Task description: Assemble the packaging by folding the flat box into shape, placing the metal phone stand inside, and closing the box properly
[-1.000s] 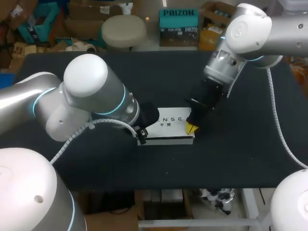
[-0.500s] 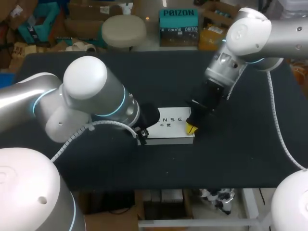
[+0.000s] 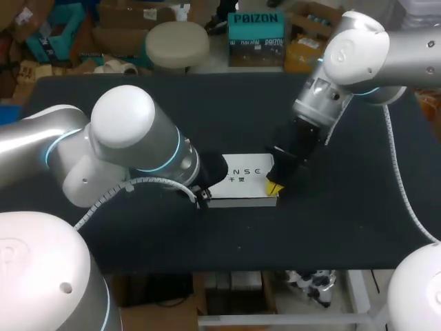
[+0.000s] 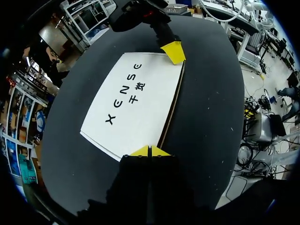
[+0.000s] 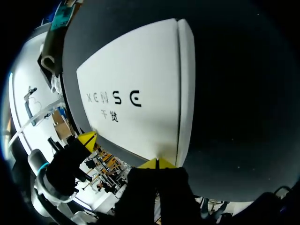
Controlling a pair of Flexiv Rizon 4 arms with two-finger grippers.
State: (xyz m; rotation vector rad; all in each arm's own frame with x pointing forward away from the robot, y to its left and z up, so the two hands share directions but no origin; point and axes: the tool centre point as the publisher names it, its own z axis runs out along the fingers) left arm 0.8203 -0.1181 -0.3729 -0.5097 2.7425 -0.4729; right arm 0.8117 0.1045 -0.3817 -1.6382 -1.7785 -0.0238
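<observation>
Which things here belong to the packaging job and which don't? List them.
Job:
white flat box
left gripper, at one end of it
right gripper, at the opposite end
metal phone stand: not in view

Not the job:
black table

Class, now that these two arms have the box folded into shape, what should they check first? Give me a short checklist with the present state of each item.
1. Box lies flat on the table, printed face up: ok.
2. Left gripper at one end of the box, tips together: ok.
3. Right gripper at the opposite end, tips together: ok.
4. Box folded into shape and closed: ok.
5. Phone stand within reach: not ok, it shows in no view.
6. Table around the box free of other things: ok.
</observation>
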